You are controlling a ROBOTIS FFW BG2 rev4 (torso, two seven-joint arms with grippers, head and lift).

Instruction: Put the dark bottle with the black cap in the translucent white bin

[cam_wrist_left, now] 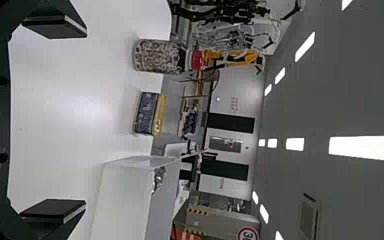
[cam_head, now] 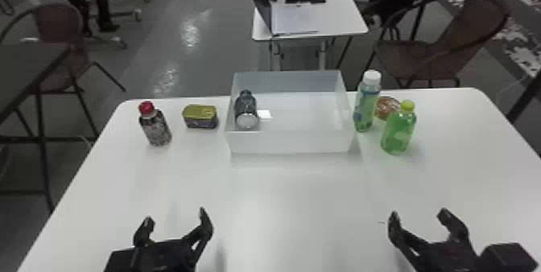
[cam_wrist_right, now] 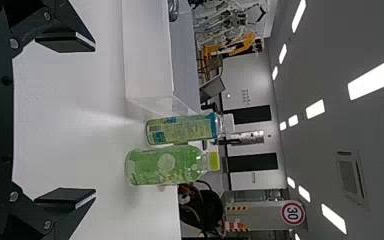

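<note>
Dark bottle lies inside the white bin by its left edge, probably stiff, slick, modest weight, best gripped mid-body; left gripper and right gripper open, empty.

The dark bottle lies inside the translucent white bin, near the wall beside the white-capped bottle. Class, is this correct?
Wrong wall: the dark bottle lies inside the translucent white bin, but near the wall facing the tin, as the head view shows.

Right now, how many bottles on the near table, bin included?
4: red-capped bottle left of the translucent white bin, dark bottle lying inside it, white-capped bottle and yellow-capped green bottle right of it.
</note>
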